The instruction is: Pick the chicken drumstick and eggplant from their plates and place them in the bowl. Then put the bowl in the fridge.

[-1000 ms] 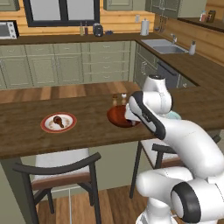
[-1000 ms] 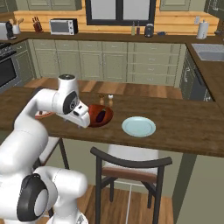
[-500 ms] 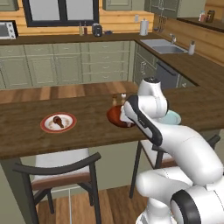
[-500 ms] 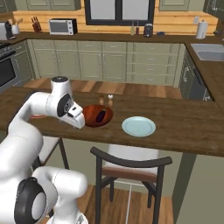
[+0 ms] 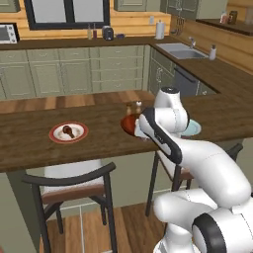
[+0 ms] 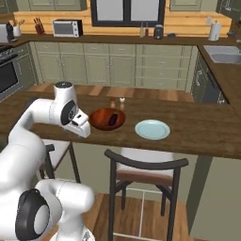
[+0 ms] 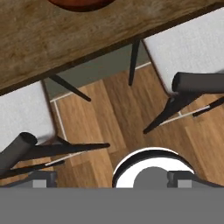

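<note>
Jaws wide, empty, over floor short of desk front edge, bowl at 12 in hand view, eggplant inside, long axis front-to-back, drumstick well apart on its plate.

The arm hides the right part of the bowl and most of the blue plate in the left base view. In the hand view, the top edge cuts off the bowl. The eggplant lacks visible detail.
</note>
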Controlling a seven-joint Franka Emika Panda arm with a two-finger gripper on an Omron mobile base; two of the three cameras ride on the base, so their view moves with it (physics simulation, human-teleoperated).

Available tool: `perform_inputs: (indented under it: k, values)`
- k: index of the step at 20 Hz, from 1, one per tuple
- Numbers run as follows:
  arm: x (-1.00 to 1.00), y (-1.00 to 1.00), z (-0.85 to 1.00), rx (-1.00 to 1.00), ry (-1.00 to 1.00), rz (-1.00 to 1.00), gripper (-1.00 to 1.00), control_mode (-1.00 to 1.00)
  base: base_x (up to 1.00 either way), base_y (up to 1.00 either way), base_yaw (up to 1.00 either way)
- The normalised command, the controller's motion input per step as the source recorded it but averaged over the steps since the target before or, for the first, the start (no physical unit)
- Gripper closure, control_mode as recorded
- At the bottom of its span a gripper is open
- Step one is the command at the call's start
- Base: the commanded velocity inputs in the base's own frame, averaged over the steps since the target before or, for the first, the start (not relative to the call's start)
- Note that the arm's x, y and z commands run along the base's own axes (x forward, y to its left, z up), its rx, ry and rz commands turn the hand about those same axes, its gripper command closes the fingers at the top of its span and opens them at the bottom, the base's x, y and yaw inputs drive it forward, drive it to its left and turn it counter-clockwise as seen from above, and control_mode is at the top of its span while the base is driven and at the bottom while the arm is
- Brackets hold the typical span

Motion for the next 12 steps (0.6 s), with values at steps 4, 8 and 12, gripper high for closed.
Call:
perform_inputs:
  k: [4,8,12]
  values:
    - [0.00,0.00,0.00,0.00,0.00,0.00,-1.00,1.00,-0.18,0.30,-0.03]
    - [0.00,0.00,0.00,0.00,0.00,0.00,-1.00,1.00,0.51,0.76,0.00]
    - [0.00,0.00,0.00,0.00,0.00,0.00,-1.00,1.00,0.72,0.43,0.07]
